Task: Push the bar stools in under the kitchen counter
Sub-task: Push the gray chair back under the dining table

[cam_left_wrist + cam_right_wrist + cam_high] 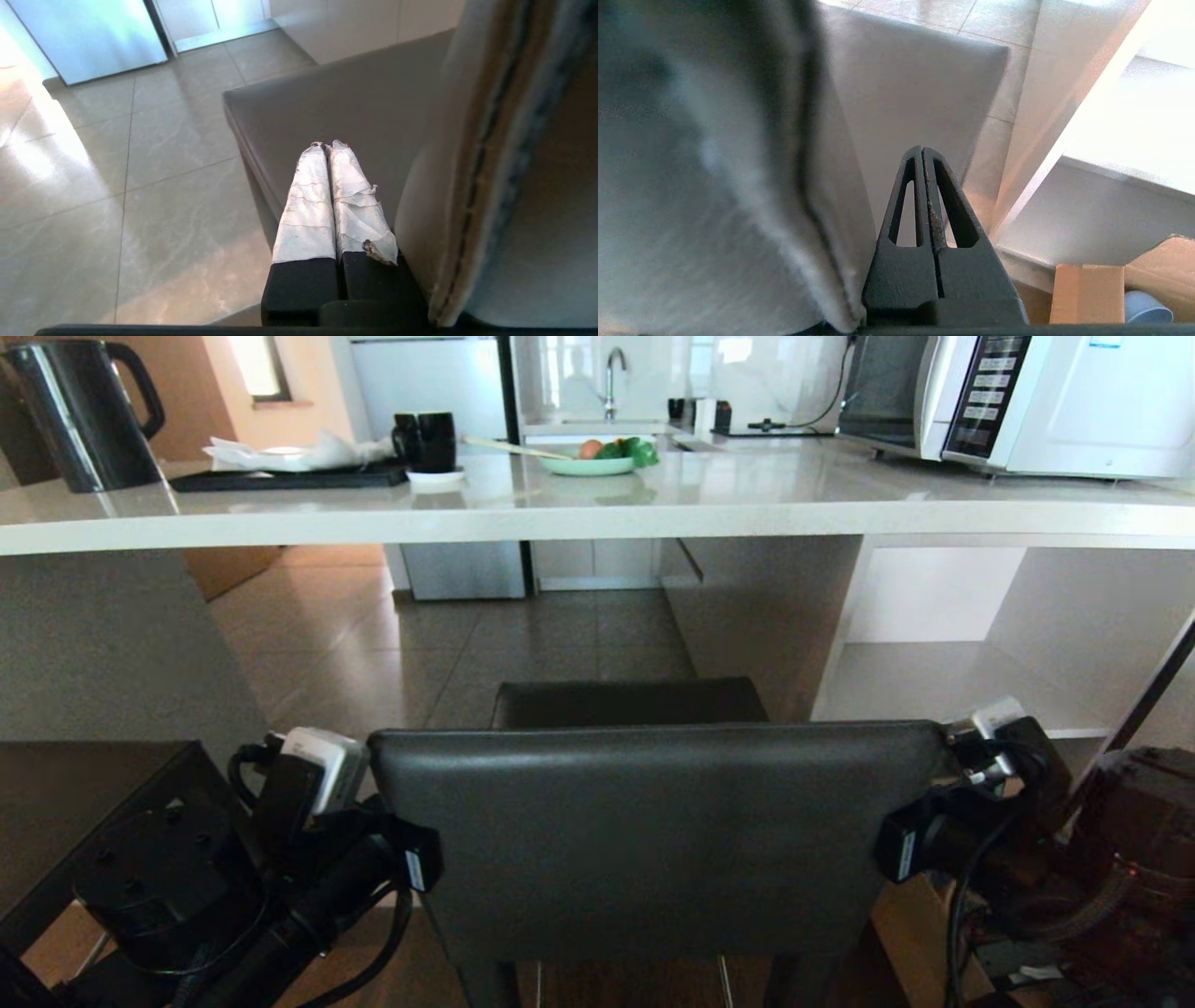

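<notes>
Leather-backed bar stool (653,831) sat short of the bench (597,513), only its seat front near the slab edge, left gripper (325,145) and right gripper (922,150) flanking the backrest, jaws shut, holding nothing; push mostly pending.

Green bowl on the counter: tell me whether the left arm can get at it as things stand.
Probably not. The green bowl sits far back on the kitchen counter, while the left tool, shut, sits low beside the bar stool backrest, with the slab edge between.
</notes>
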### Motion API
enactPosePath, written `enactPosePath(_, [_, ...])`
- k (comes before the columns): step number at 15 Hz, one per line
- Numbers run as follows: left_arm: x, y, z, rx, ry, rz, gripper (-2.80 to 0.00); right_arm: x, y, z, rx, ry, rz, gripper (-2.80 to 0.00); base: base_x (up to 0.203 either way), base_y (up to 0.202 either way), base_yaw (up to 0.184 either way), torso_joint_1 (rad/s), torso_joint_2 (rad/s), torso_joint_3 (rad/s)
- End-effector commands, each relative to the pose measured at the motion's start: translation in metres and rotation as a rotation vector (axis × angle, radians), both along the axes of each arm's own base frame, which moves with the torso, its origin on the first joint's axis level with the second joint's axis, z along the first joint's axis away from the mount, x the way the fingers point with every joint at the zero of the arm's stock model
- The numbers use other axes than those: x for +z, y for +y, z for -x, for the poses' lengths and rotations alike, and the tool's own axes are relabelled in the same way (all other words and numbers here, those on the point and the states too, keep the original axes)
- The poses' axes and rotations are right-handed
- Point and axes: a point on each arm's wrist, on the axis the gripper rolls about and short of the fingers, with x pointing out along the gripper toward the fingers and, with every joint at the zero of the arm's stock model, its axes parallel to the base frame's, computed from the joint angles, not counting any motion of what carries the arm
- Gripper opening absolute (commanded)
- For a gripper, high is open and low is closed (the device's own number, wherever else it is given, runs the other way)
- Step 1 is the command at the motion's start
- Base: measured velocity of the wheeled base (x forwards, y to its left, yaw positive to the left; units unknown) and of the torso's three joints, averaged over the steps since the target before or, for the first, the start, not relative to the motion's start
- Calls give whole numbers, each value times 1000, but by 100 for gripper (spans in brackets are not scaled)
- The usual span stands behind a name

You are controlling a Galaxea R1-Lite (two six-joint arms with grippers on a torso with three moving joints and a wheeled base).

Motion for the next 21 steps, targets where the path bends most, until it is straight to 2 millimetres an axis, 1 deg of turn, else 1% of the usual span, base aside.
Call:
enactPosePath(1, [-3, -1, -1, -2, 13, -10, -280, 2, 6, -10, 5, -27, -12, -280, 0, 0, 0, 0, 0, 0])
enactPosePath(4, [1, -1, -12, 25, -8, 6, -280, -1, 4, -4, 8, -18, 8, -280, 0, 0, 0, 0, 0, 0])
enactPosePath(6, [4, 2, -31, 77, -37, 23, -280, -5, 0, 5, 16, -9, 13, -280, 0, 0, 0, 0, 0, 0])
enactPosePath(9, [-3, 5, -56, 138, -35, 12, -280, -8, 0, 5, 15, -14, 11, -280, 0, 0, 0, 0, 0, 0])
enactPosePath(12, [-5, 6, -55, 142, -26, 7, -280, -6, 2, 0, 13, -21, 5, -280, 0, 0, 0, 0, 0, 0])
enactPosePath(17, [-12, 11, -46, 142, 11, -16, -280, -4, 12, -21, 0, -41, -5, -280, 0, 0, 0, 0, 0, 0])
enactPosePath(21, [-11, 9, -46, 132, 5, -13, -280, -5, 12, -23, -17, -40, -2, -280, 0, 0, 0, 0, 0, 0])
